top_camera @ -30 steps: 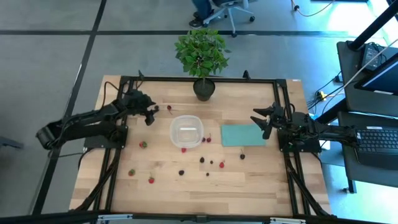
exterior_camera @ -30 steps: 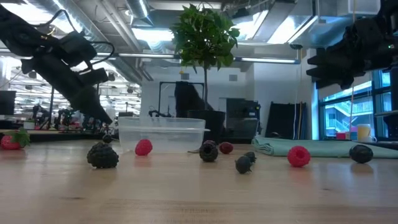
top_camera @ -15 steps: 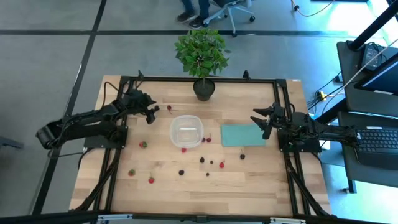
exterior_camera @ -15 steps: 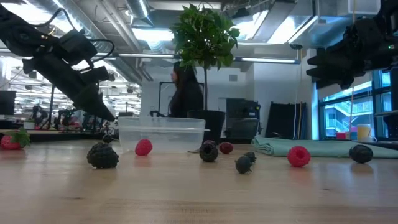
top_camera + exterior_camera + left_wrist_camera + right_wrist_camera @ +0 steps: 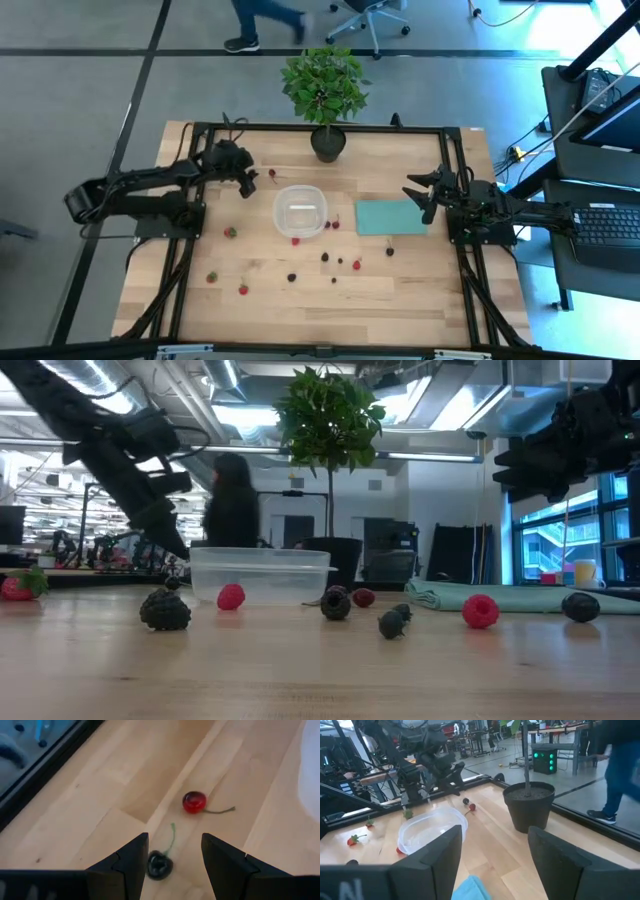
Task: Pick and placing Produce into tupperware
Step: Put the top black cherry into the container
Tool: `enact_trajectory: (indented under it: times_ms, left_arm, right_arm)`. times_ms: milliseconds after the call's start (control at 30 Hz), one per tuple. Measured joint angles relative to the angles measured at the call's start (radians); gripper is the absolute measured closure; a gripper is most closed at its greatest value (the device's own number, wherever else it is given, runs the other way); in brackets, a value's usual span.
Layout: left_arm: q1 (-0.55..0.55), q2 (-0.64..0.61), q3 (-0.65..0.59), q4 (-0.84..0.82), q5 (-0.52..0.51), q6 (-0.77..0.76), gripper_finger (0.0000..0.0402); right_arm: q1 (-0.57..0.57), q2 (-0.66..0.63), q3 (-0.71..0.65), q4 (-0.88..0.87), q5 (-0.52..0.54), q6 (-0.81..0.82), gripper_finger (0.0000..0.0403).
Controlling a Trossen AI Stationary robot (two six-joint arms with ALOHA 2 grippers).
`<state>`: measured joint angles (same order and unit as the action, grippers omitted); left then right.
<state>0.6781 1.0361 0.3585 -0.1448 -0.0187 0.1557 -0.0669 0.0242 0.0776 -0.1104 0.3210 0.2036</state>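
The tupperware (image 5: 301, 211) is a clear, shallow container standing mid-table, also seen in the low view (image 5: 260, 574). Small red and dark berries (image 5: 325, 256) lie scattered on the wood near it. A red cherry (image 5: 194, 801) and a dark cherry (image 5: 160, 865) lie by the container's far-left side. My left gripper (image 5: 248, 183) is open and hovers over them; the dark cherry shows between its fingers (image 5: 172, 870), untouched. My right gripper (image 5: 420, 192) is open and waits raised over the teal sheet (image 5: 391, 216).
A potted plant (image 5: 326, 140) stands at the far edge behind the container. The black frame rail (image 5: 320, 127) runs around the table. More berries (image 5: 230, 232) lie toward the near left. A person walks on the floor beyond the table (image 5: 262, 15).
My left arm has swung a little toward the far edge, bringing its gripper closer to the two cherries. A person has walked leftward past the far side of the table.
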Motion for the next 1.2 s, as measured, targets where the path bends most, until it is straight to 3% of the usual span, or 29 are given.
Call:
enact_trajectory:
  times_ms: [233, 433, 1200]
  left_arm:
    - [0.005, 0.116, 0.095, -0.110, -0.002, 0.008, 0.0225]
    - [0.008, 0.186, 0.108, -0.155, -0.043, -0.008, 0.0225]
    - [0.009, 0.209, 0.108, -0.134, -0.060, 0.204, 0.0225]
  right_arm:
    - [0.000, 0.000, 0.000, -0.018, 0.000, 0.001, 0.0173]
    - [0.000, 0.000, 0.000, -0.031, 0.000, 0.001, 0.0173]
    - [0.000, 0.000, 0.000, -0.032, 0.000, 0.026, 0.0173]
